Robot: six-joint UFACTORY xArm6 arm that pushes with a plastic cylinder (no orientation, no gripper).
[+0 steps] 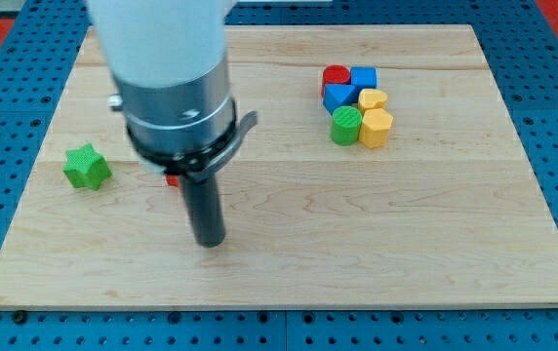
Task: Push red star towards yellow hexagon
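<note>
The red star [172, 179] shows only as a small red sliver at the view's left; the arm hides the rest of it. The yellow hexagon [376, 127] sits at the view's upper right, at the lower right of a cluster of blocks. My tip [210, 241] is at the end of the dark rod, just below and right of the red sliver. Whether the rod touches the star cannot be told.
A green star [87, 167] lies at the far left. The cluster holds a red cylinder [335, 76], a blue cube [364, 78], a blue block [338, 96], a small yellow block [373, 98] and a green cylinder [346, 125]. The wooden board [435, 214] ends at blue pegboard.
</note>
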